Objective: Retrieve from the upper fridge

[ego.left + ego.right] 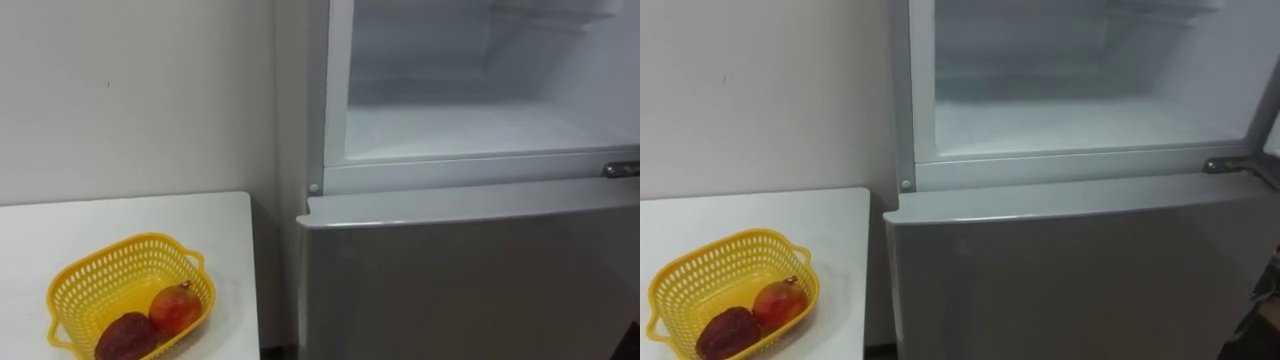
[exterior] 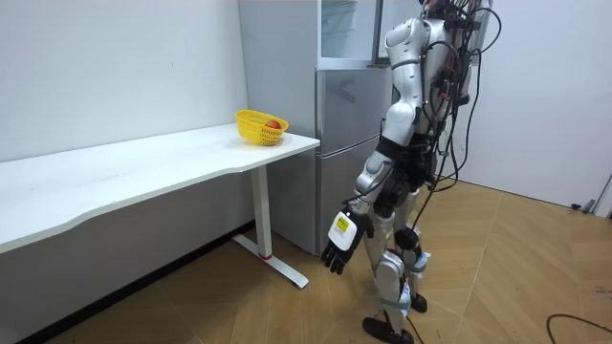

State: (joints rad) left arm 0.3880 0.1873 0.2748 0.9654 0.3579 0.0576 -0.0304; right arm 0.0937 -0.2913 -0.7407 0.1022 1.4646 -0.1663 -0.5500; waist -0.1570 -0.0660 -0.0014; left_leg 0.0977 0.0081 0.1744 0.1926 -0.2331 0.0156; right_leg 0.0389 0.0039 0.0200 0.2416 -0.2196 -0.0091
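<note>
Left robot hand (image 2: 341, 247): low in the room view's centre, hanging beside the thigh with relaxed, loosely bent fingers and nothing in them. It looks parked there because no reach is under way.

Stance: the robot stands upright close to the fridge front, head turned down toward the seam between the two compartments.

Upper fridge compartment (image 1: 480, 130): upper right of the eye views, door swung aside, white shelf floor bare as far as can be seen. The top of the cavity is cut off by the frame.

Grey lower fridge door (image 1: 470, 280): lower right, shut, so only the upper space is on offer.

Metal hinge (image 1: 620, 168): right edge, at the seam.

White counter (image 1: 120, 215): lower left, beside the fridge, a handy drop-off spot.

Yellow plastic lattice basket (image 1: 120, 245): on the counter's near corner, close to the fridge.

Round red-and-yellow fruit (image 1: 175, 307): inside the basket, touching a dark red fruit (image 1: 125, 337).

Task's thing: likely one of these fruits, so the retrieval appears done.
</note>
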